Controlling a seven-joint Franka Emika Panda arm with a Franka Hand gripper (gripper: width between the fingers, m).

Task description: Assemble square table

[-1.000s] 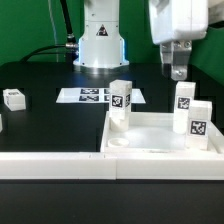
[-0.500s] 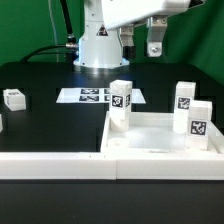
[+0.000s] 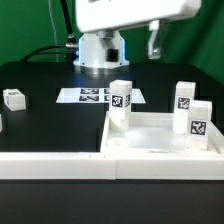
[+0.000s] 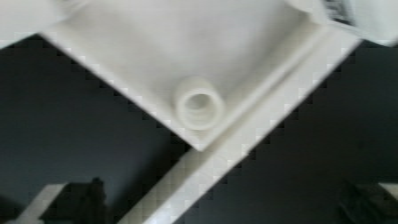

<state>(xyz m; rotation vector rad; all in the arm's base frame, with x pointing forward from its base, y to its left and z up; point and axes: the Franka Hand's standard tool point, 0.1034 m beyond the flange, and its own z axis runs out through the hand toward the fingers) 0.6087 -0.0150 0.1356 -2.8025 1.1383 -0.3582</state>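
Square table top (image 3: pixel 160 135) | three tagged legs (image 3: pixel 121 98) upright | jaws wide open, empty | no readable writing

The desk (image 3: pixel 40 130) is black. The square tray (image 3: pixel 160 140) at the lower right is plain white, and the three upright legs (image 3: pixel 121 100) standing in it are white with black-and-white square tags. A small white block (image 3: pixel 14 98) at the left carries a similar tag. The flat strip (image 3: pixel 88 95) at the centre shows black-and-white tags. The backdrop (image 3: pixel 25 25) is green.
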